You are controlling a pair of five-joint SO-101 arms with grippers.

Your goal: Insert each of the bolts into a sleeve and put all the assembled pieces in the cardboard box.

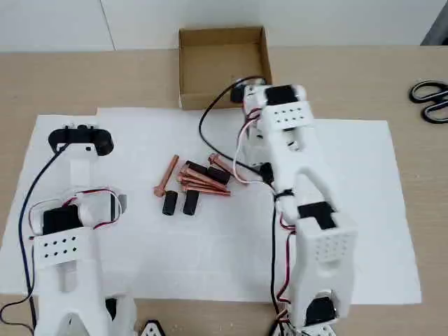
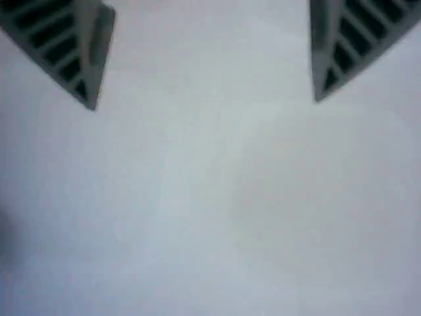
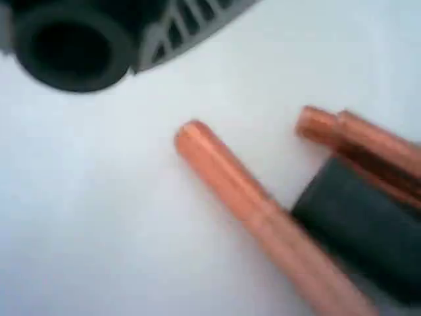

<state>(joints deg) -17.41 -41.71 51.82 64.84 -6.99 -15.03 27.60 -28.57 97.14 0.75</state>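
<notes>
The left gripper (image 2: pixel 204 102) is held wide open above the white paper (image 2: pixel 210 217), with nothing between its two ribbed fingers (image 2: pixel 82 59) and nothing touched. A black sleeve (image 3: pixel 69 46) is held by the right gripper (image 3: pixel 131 59), pressed against a ribbed grey finger (image 3: pixel 191 26) with its open end turned toward the camera; the second finger is hidden.

Just beyond that sleeve, a copper bolt (image 3: pixel 250 204) is seen in the right wrist view, lying on the paper with its plain tip toward the sleeve but apart from it. Beside this bolt a second sleeve (image 3: pixel 362 230) is seen lying against further bolts (image 3: pixel 368 138).

The wider layout is given by the high view. The pile of bolts (image 1: pixel 203 180) lies mid-paper, mixed with sleeves. One separate bolt (image 1: pixel 166 175) lies to its left, and two loose sleeves (image 1: pixel 180 203) stand side by side just nearer. The left gripper (image 1: pixel 80 140) is placed well to the left of the pile.

The cardboard box (image 1: pixel 187 70) sits at the far edge of the paper, and its brown floor is seen bare. Scissors (image 1: pixel 430 101) lie at the far right on the table (image 1: pixel 350 77).
</notes>
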